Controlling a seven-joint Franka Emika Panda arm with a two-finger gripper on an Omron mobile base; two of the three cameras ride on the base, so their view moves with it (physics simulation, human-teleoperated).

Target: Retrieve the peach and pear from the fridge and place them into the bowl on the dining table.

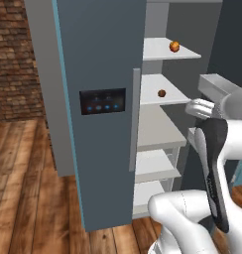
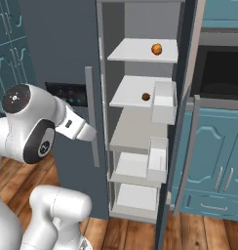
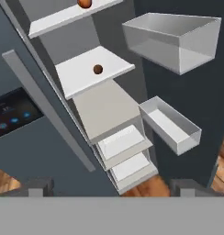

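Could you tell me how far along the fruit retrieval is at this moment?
Done: the fridge door stands open, baring its white shelves. In hand: nothing; the gripper faces the shelves, fingers apart and empty. Left: the peach sits on the top shelf and the pear on the shelf below, so both must be picked and carried to the bowl.

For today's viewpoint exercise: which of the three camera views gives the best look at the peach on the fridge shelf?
The right base view: the peach sits unobstructed, seen nearly head-on, on the top white shelf of the open fridge. The left base view shows it from a slant beside the closed door, equally small. The hand view shows it as an orange ball cut off by the top edge.
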